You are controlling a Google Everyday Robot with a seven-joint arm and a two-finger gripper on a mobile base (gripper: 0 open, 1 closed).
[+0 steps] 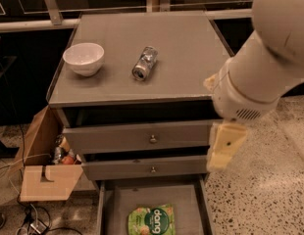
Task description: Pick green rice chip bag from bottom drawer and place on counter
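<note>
The green rice chip bag (152,221) lies flat on the floor of the open bottom drawer (117,204), near its front, with the "dang" logo facing up. The counter (181,48) is the grey top of the cabinet. My gripper (221,153) hangs from the large white arm (260,77) at the cabinet's right front corner, level with the two upper drawers. It is above and to the right of the bag, apart from it, and holds nothing that I can see.
A white bowl (84,58) and a silver can (144,62) lying on its side are on the counter. An open cardboard box (44,180) with items stands on the floor left of the cabinet, with cables (34,222) below it. Speckled floor lies to the right.
</note>
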